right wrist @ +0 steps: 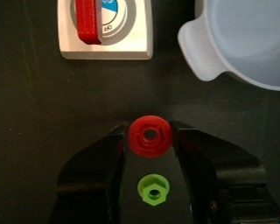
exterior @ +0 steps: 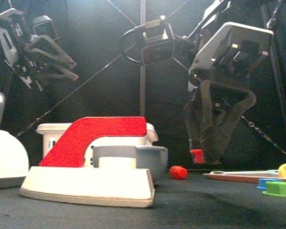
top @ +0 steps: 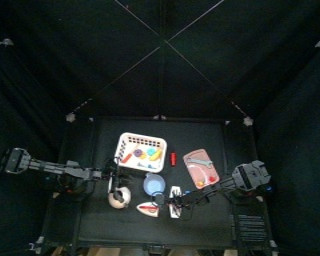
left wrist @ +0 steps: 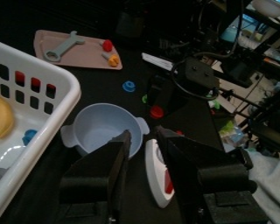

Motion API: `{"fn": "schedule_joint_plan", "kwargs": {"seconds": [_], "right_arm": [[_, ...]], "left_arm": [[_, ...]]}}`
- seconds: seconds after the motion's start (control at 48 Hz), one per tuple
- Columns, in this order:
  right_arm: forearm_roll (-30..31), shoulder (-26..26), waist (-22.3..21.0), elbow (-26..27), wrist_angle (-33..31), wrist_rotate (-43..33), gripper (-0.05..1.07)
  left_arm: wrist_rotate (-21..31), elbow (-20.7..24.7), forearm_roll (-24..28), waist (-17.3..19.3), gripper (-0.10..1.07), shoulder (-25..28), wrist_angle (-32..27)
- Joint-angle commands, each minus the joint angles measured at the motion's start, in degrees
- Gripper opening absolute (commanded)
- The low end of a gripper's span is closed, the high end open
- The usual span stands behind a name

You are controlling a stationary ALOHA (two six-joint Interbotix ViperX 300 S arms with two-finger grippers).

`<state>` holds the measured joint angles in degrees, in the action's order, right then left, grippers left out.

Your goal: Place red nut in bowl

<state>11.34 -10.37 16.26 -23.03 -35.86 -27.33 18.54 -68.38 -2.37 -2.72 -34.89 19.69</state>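
Observation:
The red nut (right wrist: 149, 136) is held above the black table between the two jaws of my right gripper (right wrist: 150, 140), which are closed on it. In the front view the nut (exterior: 178, 171) is off the table at the fingertips of the lowered right gripper (exterior: 200, 154). The small light-blue bowl (right wrist: 241, 44) stands close by; it also shows in the top view (top: 152, 186) and the left wrist view (left wrist: 101, 127). My left gripper (top: 112, 186) is open and empty, held above the table beside the bowl.
A white tray (top: 140, 152) of coloured pieces stands behind the bowl, a pink tray (top: 200, 167) to its right. A white and red block (exterior: 92, 165) lies at the table's front. A green nut (right wrist: 152, 188) lies under the right wrist.

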Motion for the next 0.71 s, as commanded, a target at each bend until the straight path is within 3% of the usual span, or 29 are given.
{"fn": "schedule_joint_plan", "kwargs": {"seconds": [0.0, 0.312, 0.688], "right_arm": [[1.14, 2.64, 0.35, 2.29, 0.09, 0.09, 0.65], [8.61, 5.98, -0.18, 5.01, 6.77, -0.09, 0.65], [9.58, 5.27, -8.00, 4.66, 9.67, 0.00, 0.65]], "left_arm": [[0.00, 0.62, -0.09, 0.09, 0.72, -0.09, 0.53], [-0.09, 0.53, -0.09, 0.09, 0.72, -0.09, 0.70], [-0.09, 0.53, -0.09, 0.09, 0.72, -0.09, 0.79]]}}
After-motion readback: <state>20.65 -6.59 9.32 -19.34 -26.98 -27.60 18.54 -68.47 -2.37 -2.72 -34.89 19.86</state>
